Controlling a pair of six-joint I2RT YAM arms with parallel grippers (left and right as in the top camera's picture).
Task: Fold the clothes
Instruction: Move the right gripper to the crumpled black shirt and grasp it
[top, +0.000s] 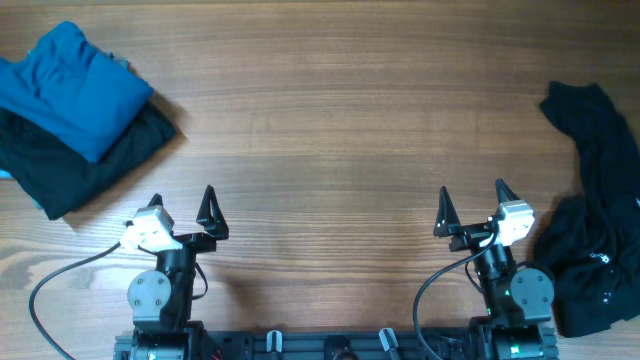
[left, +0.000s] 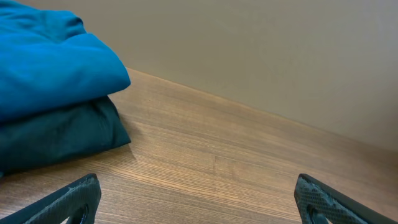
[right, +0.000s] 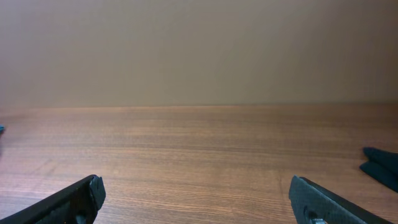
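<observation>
left arm (top: 180, 265): black, grey round joint (top: 150, 293), white wrist block (top: 150, 228), black cable loop (top: 40, 290) | right arm (top: 492, 262): same, small green light (top: 507, 294) | fingers (left: 68, 202): black, pointed, woven carbon pattern

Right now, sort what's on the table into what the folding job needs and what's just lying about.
Job: crumpled black garment, at the right edge.
Lying about: folded blue garment; folded black garment under it.

Clothes (top: 588, 245), one large black soft-fabric garment, lie crumpled and unfolded in a long heap at the counter's (top: 330, 120) edge from 3 to 4 o'clock, with faint white markings near the lower end.
</observation>
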